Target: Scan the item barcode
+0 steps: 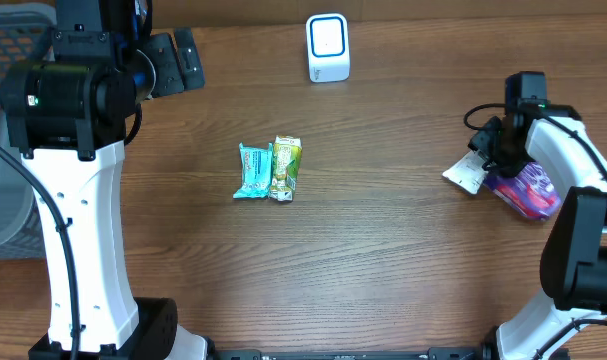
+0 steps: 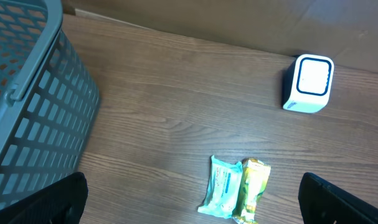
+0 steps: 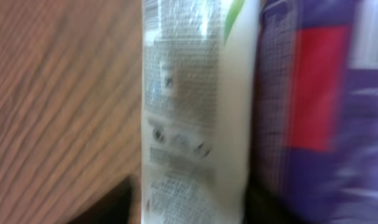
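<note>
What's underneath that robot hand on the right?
A white packet and a purple packet lie side by side on the table. The right gripper hides where they meet.

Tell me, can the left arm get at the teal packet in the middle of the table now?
Probably yes. The left claw is open, and nothing lies on the table between it and the teal packet; the green packet sits on its far side.

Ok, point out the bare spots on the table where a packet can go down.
Widest bare stretch: between the green packet and the white packet. Also free: the near strip below the teal packet, and the gap up to the scanner. Crowded: the right edge, where the right pincer is at the white packet and the purple packet.
</note>
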Tool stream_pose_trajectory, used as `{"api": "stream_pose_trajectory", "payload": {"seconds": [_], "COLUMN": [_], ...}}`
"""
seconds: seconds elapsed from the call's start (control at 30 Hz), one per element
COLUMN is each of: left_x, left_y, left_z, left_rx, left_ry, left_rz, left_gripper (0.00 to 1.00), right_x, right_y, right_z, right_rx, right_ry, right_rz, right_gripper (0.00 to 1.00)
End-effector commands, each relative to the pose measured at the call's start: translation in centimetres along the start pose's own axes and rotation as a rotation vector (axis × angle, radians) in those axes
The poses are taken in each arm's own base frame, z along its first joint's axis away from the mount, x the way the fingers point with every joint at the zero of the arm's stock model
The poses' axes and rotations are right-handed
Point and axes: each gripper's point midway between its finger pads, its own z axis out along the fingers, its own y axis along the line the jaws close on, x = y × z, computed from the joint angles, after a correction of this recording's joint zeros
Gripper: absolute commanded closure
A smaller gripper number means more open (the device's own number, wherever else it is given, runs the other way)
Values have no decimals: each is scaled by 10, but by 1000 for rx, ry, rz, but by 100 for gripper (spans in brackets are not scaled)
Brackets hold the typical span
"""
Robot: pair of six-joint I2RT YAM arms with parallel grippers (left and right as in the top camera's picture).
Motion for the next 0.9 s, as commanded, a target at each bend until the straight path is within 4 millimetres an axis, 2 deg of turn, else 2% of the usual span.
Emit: {"api": "stream_pose_trajectory", "payload": {"seconds": [0.0, 0.03, 0.17, 0.23, 0.33, 0.43, 0.6, 0.73, 0.87], "left_x": [-3, -3, -3, -3, -3, -3, -3, -3, -3], "left_y": [1, 1, 1, 1, 1, 1, 1, 1, 1], "left_z": [0, 0, 0, 0, 0, 0, 0, 0, 0], "left_rx": [-10, -10, -10, -10, -10, -10, -10, -10, -10], "left_ry": [-11, -11, -11, -11, -11, -11, -11, -11, -11], "left_rz": [-16, -17, -17, -17, -17, -17, -17, -17, -17], "left_gripper": [0, 0, 0, 0, 0, 0, 0, 0, 0], "right_x": [3, 7, 28, 44, 77, 101, 143, 190, 239], "right_y": [47, 57, 93, 108, 128, 139, 181, 214, 237], "right_z": [-33, -41, -72, -78, -78, -73, -78, -77, -62], "right_rx": [-203, -248, -373, -386, -369, -299, -362, -439, -453], "right_ry": [60, 90, 181, 201, 213, 169, 129, 119, 105], "right_rz": [-58, -77, -145, -191, -287, -379, -510, -615, -725], "right_gripper": [16, 0, 0, 0, 0, 0, 0, 0, 0]}}
